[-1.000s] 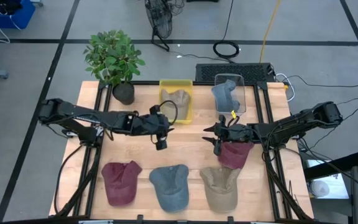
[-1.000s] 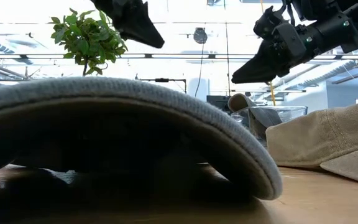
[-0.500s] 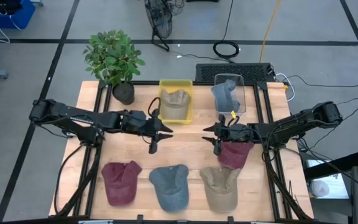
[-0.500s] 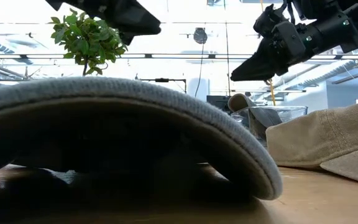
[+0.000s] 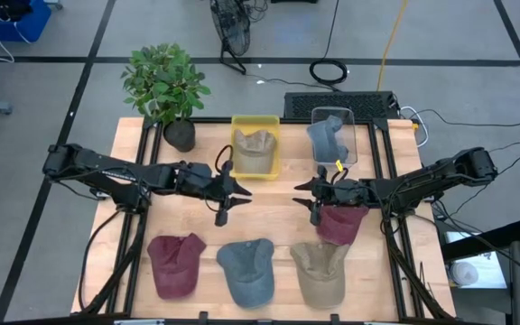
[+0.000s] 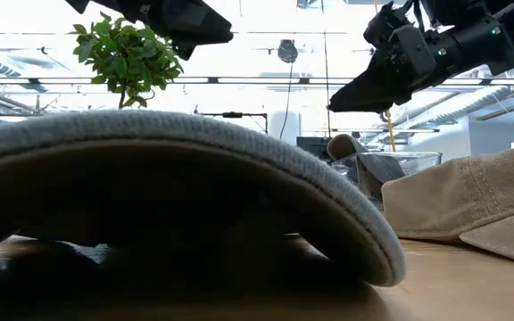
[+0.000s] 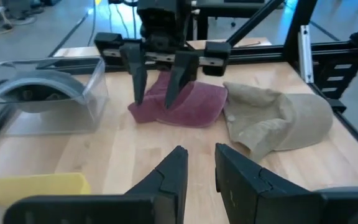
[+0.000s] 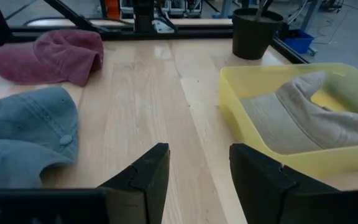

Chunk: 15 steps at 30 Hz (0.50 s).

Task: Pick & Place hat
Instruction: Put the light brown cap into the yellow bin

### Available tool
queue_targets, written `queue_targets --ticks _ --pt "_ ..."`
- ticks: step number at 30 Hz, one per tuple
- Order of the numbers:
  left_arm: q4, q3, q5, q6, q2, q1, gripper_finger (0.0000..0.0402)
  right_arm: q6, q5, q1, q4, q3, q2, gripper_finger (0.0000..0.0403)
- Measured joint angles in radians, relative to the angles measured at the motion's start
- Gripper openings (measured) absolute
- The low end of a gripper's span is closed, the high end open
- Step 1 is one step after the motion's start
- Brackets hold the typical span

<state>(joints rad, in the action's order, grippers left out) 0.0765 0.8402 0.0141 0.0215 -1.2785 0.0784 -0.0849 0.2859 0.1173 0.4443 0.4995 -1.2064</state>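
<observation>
On the wooden table [image 5: 269,194], a maroon hat [image 5: 341,223] lies at four o'clock under the right gripper [image 5: 314,200], fingers spread apart, while the left gripper [image 5: 227,196], fingers slightly parted, hovers near centre.

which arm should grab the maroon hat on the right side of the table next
Right, probably. The right gripper hangs open at the edge of that maroon hat, while the left gripper sits empty near the table's middle, farther off, with bare wood between.
</observation>
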Motion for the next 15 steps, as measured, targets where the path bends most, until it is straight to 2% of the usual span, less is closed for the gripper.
queue_targets --ticks 5,15 --pt "-0.007 0.000 0.039 -0.001 0.000 0.000 0.0088 0.000 0.000 0.000 0.000 0.000 0.000 0.0153" --pt "-0.006 0.000 0.041 0.019 0.000 -0.008 0.0088 0.000 0.000 0.000 0.000 0.000 0.000 0.0153"
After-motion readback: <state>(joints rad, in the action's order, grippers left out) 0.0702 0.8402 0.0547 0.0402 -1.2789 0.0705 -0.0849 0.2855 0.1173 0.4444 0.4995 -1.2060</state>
